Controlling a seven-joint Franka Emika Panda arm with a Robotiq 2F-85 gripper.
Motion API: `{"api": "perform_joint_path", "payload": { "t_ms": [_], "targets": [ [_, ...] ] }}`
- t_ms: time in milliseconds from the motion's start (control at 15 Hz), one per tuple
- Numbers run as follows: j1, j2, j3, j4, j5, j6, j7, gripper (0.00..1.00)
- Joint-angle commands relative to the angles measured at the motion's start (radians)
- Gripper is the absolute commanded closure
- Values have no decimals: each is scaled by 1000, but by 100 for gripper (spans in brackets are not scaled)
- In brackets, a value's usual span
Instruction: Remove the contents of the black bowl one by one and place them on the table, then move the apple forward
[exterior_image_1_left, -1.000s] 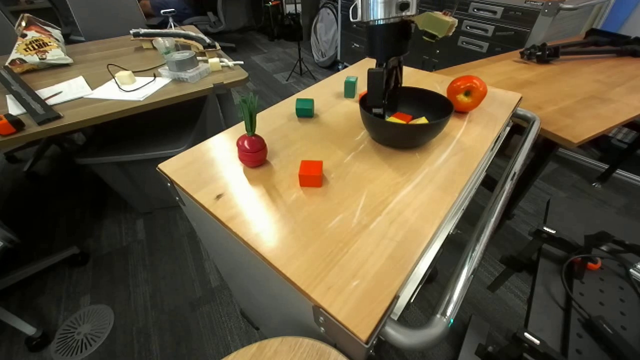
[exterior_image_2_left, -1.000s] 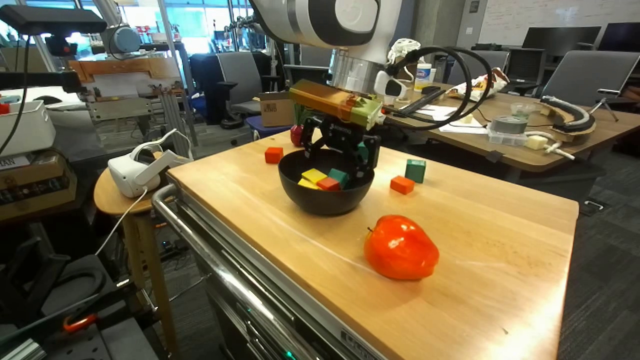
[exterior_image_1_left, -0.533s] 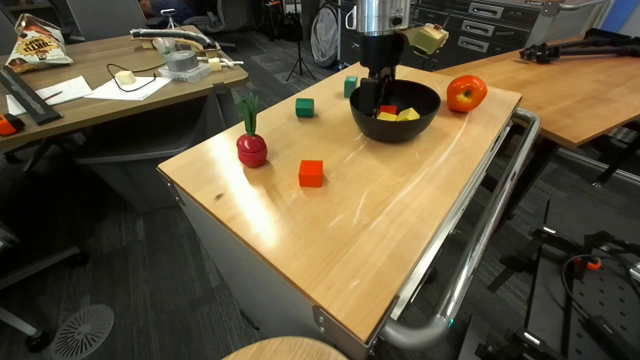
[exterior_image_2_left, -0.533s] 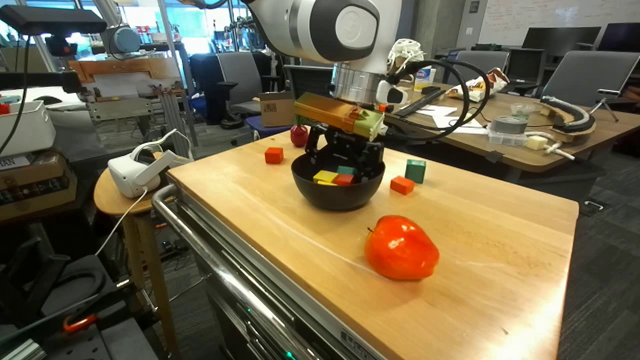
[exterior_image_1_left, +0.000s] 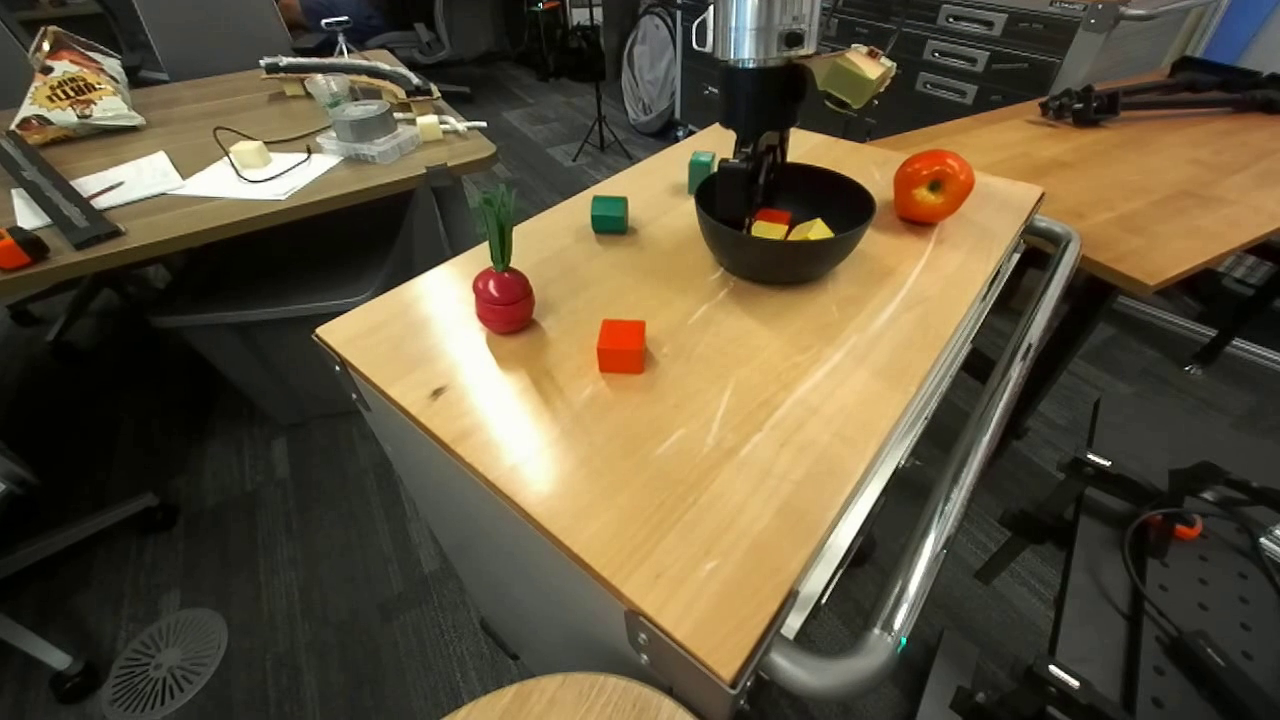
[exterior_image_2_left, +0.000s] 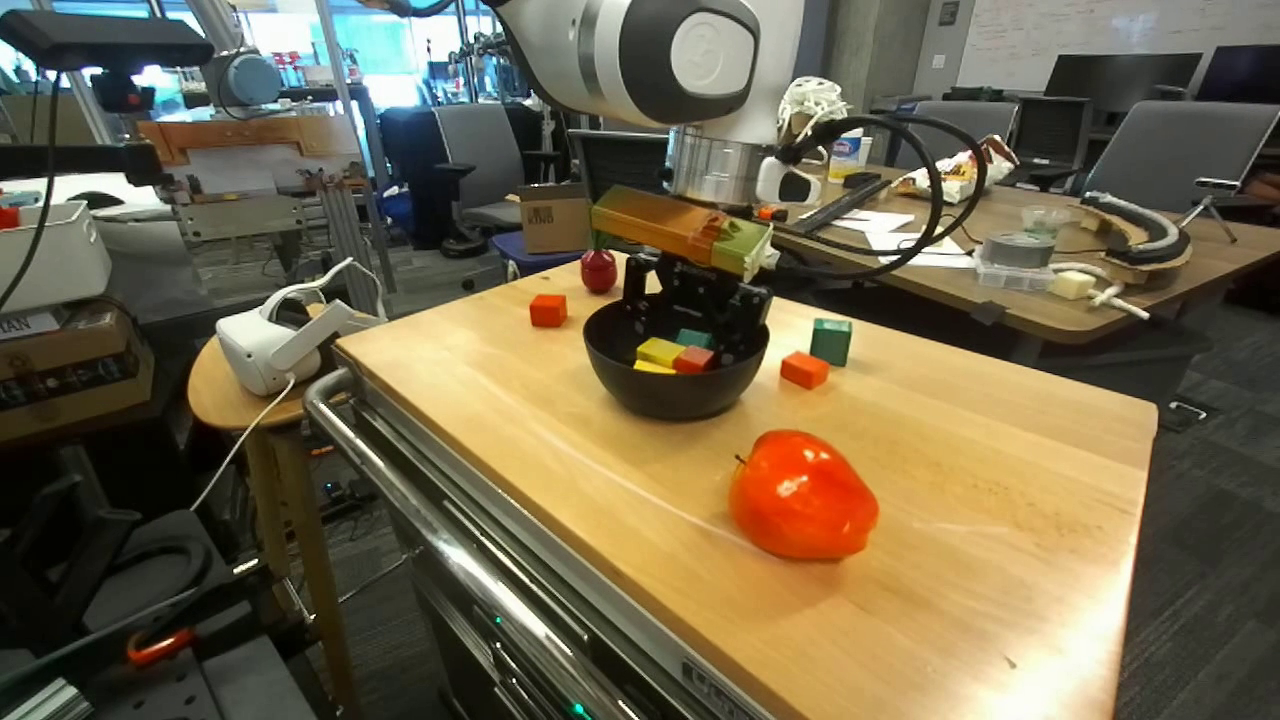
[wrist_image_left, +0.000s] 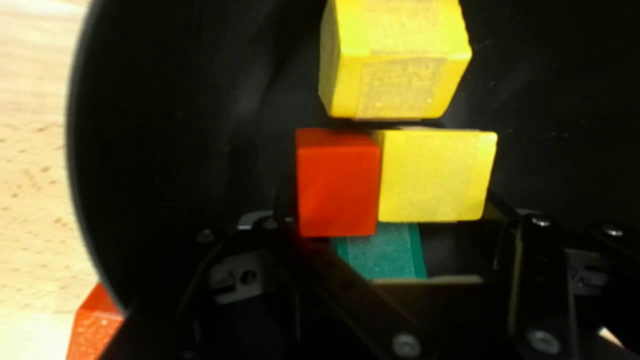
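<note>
Worktop (exterior_image_1_left: 720, 480) with a rail (exterior_image_1_left: 988, 420) along one edge bears the black bowl (exterior_image_2_left: 675, 398), where the gripper (exterior_image_2_left: 685, 332) hangs, jaws spread wide; whether they touch a block I cannot tell. The apple (exterior_image_2_left: 803, 497) sits near the rail edge; dark red fruit (exterior_image_1_left: 505, 300) and two green cubes (exterior_image_1_left: 609, 215) stand nearer the opposite edge. In the bowl: two yellow blocks (wrist_image_left: 435, 177), red cube (wrist_image_left: 337, 192), green block (wrist_image_left: 382, 252).

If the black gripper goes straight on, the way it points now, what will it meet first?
Pointing down into the round, glossy black bowl, the gripper would likely meet the boxy red block or adjoining boxy yellow block first; depth is unclear.
</note>
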Motion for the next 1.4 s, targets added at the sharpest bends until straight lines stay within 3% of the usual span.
{"api": "perform_joint_path", "payload": {
  "t_ms": [0, 400, 533, 733, 933, 1333],
  "targets": [
    [-10, -62, 8, -43, -5, 49, 10, 48],
    [-7, -241, -1, -120, -15, 197, 1, 48],
    [5, -279, -24, -122, -93, 256, 50, 48],
    [-3, -256, -63, -72, -247, 271, 148, 48],
    [-17, -202, -104, -41, -332, 255, 239, 48],
    [-64, -85, -146, -47, -259, 254, 320, 48]
  ]
}}
